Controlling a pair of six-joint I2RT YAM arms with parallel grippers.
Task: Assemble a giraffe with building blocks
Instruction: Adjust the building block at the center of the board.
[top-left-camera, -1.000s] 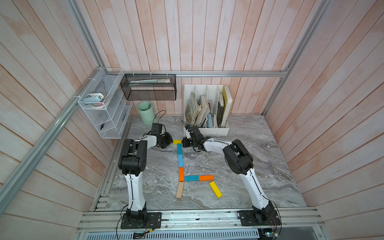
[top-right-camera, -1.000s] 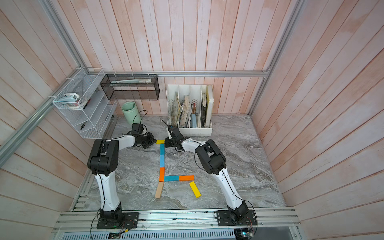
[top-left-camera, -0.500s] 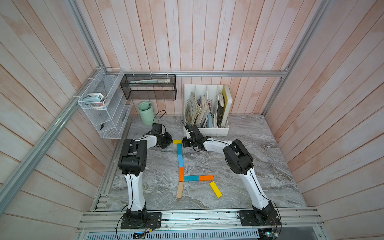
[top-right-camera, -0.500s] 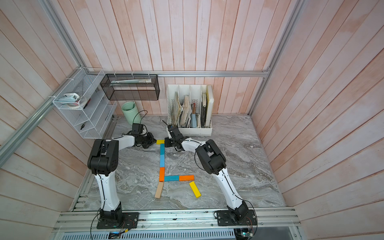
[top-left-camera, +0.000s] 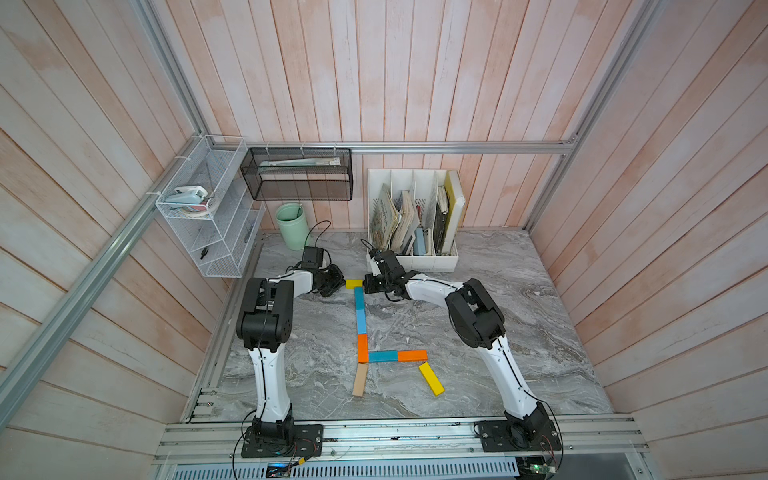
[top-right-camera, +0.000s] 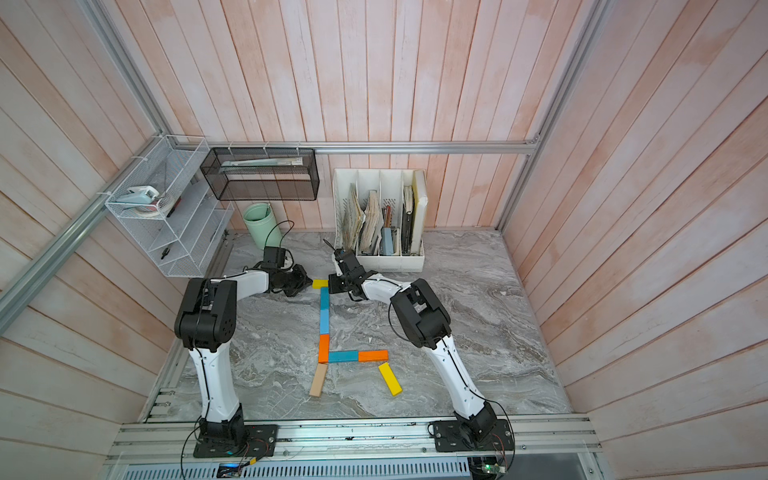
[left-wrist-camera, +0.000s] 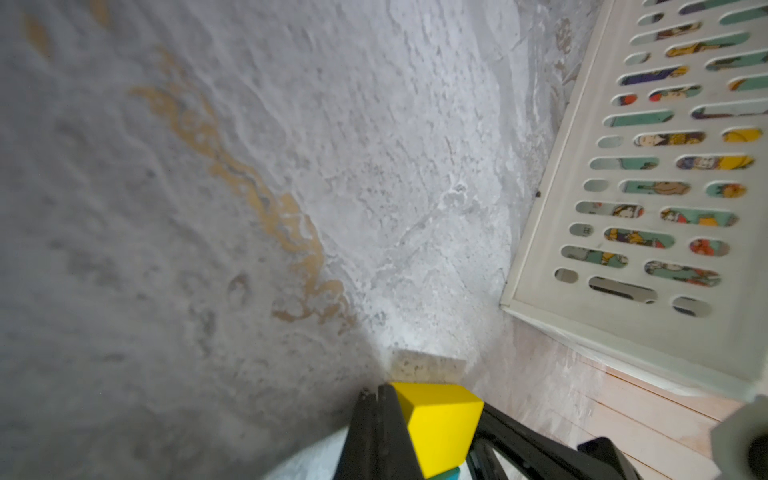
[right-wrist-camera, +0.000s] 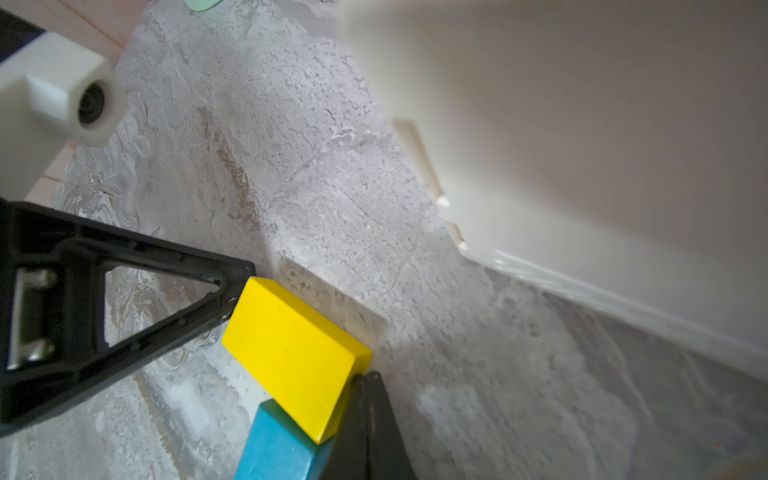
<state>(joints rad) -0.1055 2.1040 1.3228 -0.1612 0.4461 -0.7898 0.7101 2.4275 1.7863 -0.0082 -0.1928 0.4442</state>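
Note:
The giraffe lies flat on the marble table in both top views. Its yellow head block (top-left-camera: 354, 284) tops a neck of two blue blocks (top-left-camera: 360, 311) and an orange one (top-left-camera: 363, 348). The body is a blue block (top-left-camera: 382, 356) and an orange block (top-left-camera: 412, 355), with a tan leg (top-left-camera: 360, 379) and a yellow leg (top-left-camera: 431, 378). My left gripper (top-left-camera: 341, 279) is shut and its tip (left-wrist-camera: 376, 389) presses one end of the yellow head block (left-wrist-camera: 440, 428). My right gripper (right-wrist-camera: 365, 376) is shut against the opposite end of that block (right-wrist-camera: 291, 353), beside the top blue block (right-wrist-camera: 278, 449).
A white file organizer (top-left-camera: 411, 262) with books stands just behind the right gripper. A green cup (top-left-camera: 292, 224) stands at the back left. A white wire rack (top-left-camera: 208, 216) and a black mesh basket (top-left-camera: 297, 174) hang on the walls.

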